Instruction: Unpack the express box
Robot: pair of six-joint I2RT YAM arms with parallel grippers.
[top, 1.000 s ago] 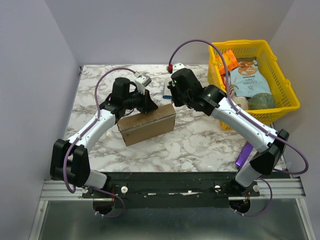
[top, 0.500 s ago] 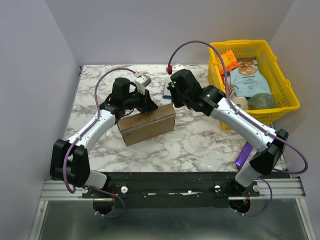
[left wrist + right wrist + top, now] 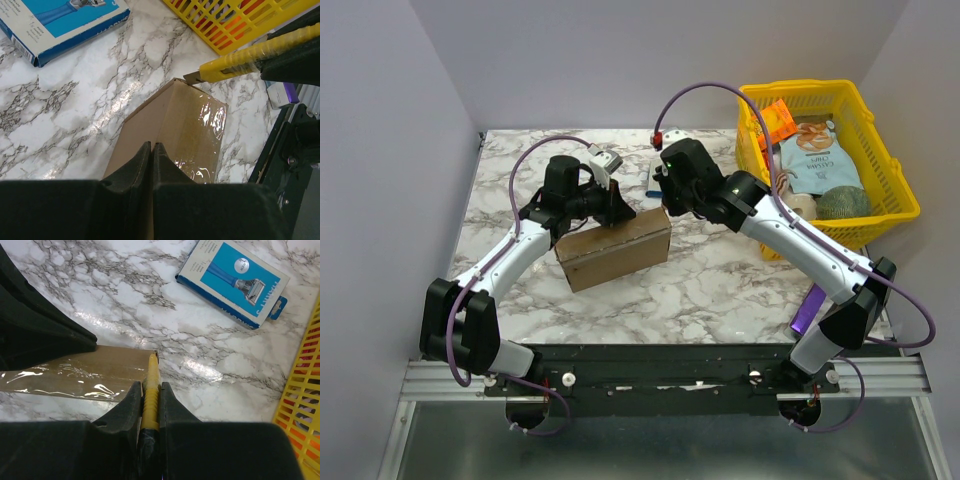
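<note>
Top view: the express box lies mid-table, left of the yellow basket. The left gripper sits on its far edge, the right gripper at its far right corner.

Left wrist: fingers closed together, holding nothing, tips pressed on the cardboard (a hold-down, apparently).

Right wrist: jaws clamped on a yellow utility knife, blade tip at the taped corner.

Risks: so narrow a press may let the box skid under the blade. The tip could slip off the corner or run toward the left fingers. Too deep a cut nicks the contents.
</note>
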